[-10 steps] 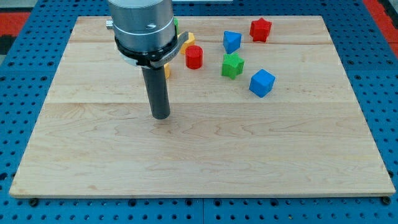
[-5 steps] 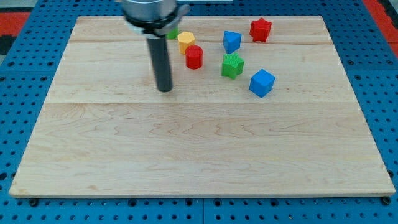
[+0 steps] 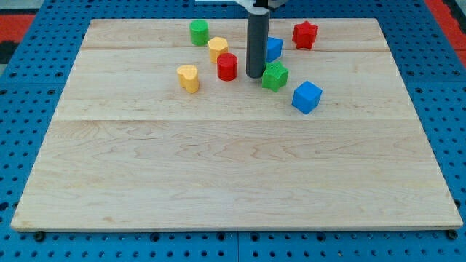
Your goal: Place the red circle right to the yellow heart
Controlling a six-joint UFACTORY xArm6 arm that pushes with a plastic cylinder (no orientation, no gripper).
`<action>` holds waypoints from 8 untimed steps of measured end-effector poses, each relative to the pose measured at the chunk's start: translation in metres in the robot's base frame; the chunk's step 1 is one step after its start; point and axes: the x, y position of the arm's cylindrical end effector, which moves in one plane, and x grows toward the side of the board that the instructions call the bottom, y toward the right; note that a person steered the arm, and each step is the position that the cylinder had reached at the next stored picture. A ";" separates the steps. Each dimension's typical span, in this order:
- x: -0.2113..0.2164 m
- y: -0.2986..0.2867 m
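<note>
The red circle block (image 3: 228, 66) stands near the board's top middle. The yellow heart (image 3: 188, 78) lies to its lower left, a short gap away. My tip (image 3: 255, 76) rests on the board just right of the red circle, between it and the green star (image 3: 274, 76), close to the star's left side. The rod rises out of the view's top.
A yellow hexagon-like block (image 3: 218, 48) sits just above the red circle. A green round block (image 3: 199, 32) is at top left of the group. A blue block (image 3: 273, 49) is partly behind the rod. A red star (image 3: 305, 34) and a blue cube (image 3: 306, 97) lie to the right.
My tip has moved right and toward the view's top, from left of the blocks to between the red circle and green star. The yellow heart and green round block are now uncovered.
</note>
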 end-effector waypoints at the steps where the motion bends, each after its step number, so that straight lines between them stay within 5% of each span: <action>1: -0.011 -0.009; 3: -0.019 -0.038; 6: 0.088 -0.067; 7: 0.099 -0.180; 8: 0.055 -0.268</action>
